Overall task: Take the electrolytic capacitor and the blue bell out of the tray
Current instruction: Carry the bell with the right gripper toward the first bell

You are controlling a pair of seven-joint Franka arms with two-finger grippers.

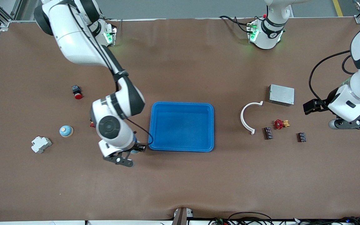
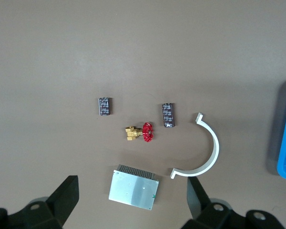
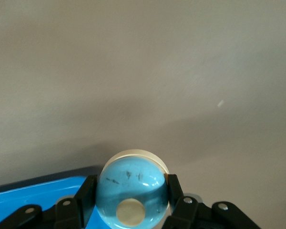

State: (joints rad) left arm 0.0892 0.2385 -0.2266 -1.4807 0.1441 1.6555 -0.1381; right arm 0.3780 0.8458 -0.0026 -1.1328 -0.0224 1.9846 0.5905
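My right gripper [image 3: 132, 191] is shut on a blue dome-shaped bell [image 3: 132, 183] with a cream button. It hangs over the table right beside the near corner of the blue tray [image 1: 155, 131] at the right arm's end. In the front view that gripper [image 1: 127, 156] mostly hides the bell. A second blue bell [image 1: 66, 131] rests on the table toward the right arm's end. Two dark capacitors [image 1: 268, 132] [image 1: 302, 137] lie toward the left arm's end; in the left wrist view they are the capacitors [image 2: 105, 106] [image 2: 168, 115]. My left gripper [image 2: 132, 191] is open and empty, high over a silver box [image 2: 133, 187].
A white curved piece [image 1: 245, 118], a red-handled brass valve [image 1: 279, 124] and the silver box [image 1: 281, 94] lie near the capacitors. Toward the right arm's end sit a red push button [image 1: 77, 92] and a white breaker [image 1: 41, 144]. The tray holds nothing.
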